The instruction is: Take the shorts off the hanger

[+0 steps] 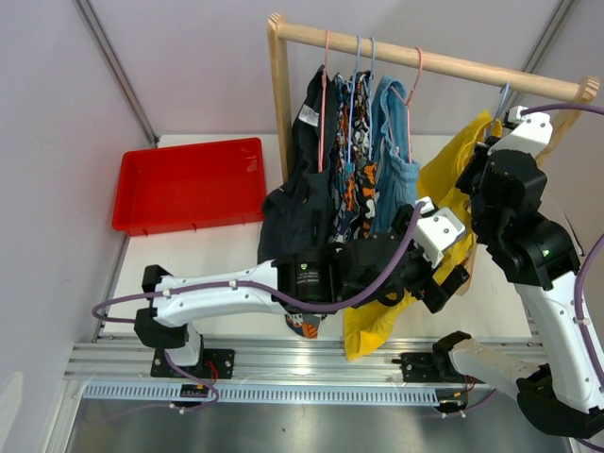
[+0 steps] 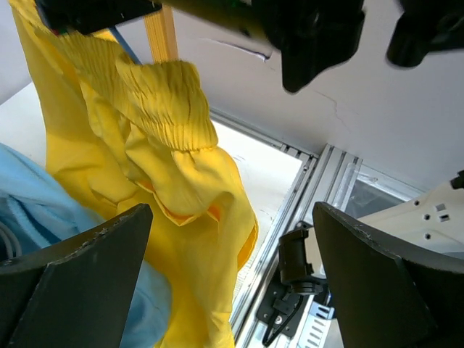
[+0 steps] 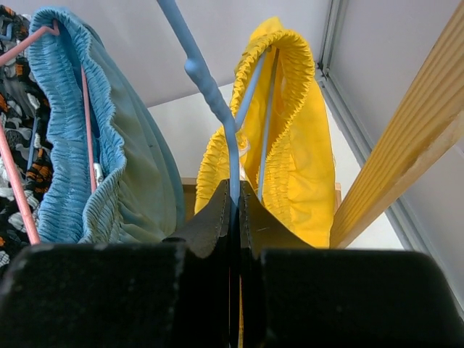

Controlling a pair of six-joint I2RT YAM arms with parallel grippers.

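Observation:
Five shorts hang on hangers from a wooden rod [image 1: 425, 61]: black [image 1: 297, 203], two patterned [image 1: 351, 170], plain blue [image 1: 396, 151] and yellow [image 1: 442, 179]. My right gripper [image 3: 235, 192] is shut on the stem of the blue hanger [image 3: 217, 109] that carries the yellow shorts [image 3: 290, 130], just below the rod [image 1: 510, 115]. The blue shorts [image 3: 109, 167] hang to its left. My left gripper [image 2: 232, 283] is wide open, low beside the yellow shorts [image 2: 174, 181], whose lower fabric hangs between its fingers without being pinched. In the top view it [image 1: 453, 281] sits at the shorts' right side.
A red tray [image 1: 189, 184] lies on the table at the left. The rack's wooden post [image 1: 279, 104] stands behind the black shorts, and its right post [image 3: 406, 145] is close to my right gripper. Aluminium rails [image 1: 311, 363] run along the near edge.

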